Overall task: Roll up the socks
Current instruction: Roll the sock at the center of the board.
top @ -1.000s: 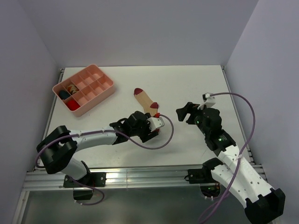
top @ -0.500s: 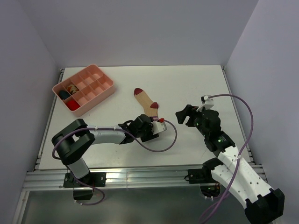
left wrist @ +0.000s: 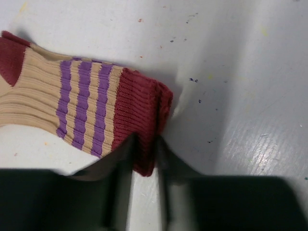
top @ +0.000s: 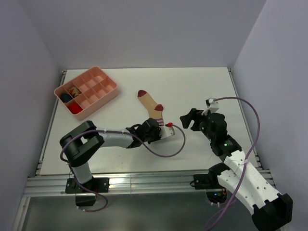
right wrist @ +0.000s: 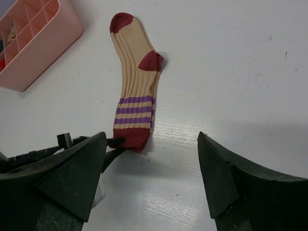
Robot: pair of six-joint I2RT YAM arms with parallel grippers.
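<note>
- The tan sock (top: 153, 106) lies flat on the white worktop (top: 202, 86), to the right of the pink tray (top: 98, 105) and clear of its rim.
- Its dark red toe is the end nearest the tray. From there it runs away from the tray through a dark red heel and purple stripes to a red cuff at the far end.
- In the left wrist view the sock (left wrist: 72, 96) shows a doubled edge at the cuff; we cannot tell whether one sock or two lie stacked there.
- The left fingers (top: 162, 128) sit at the cuff, the part of the sock farthest from the tray. In the wrist view they (left wrist: 144, 159) stand narrow, with a corner of the red cuff filling the gap between them, so they have hold of the sock there.
- The right fingers (top: 190, 118) hang farther still from the tray, beyond the cuff and apart from the sock. They are spread wide with nothing between them; their camera looks back over the sock (right wrist: 136, 91) to the tray (right wrist: 38, 57).
- In the tray, at the corner farthest from the sock, we see a brown-and-tan bundle (top: 74, 89), a dark bundle (top: 64, 97) and a red bundle (top: 74, 108), each in its own compartment.
</note>
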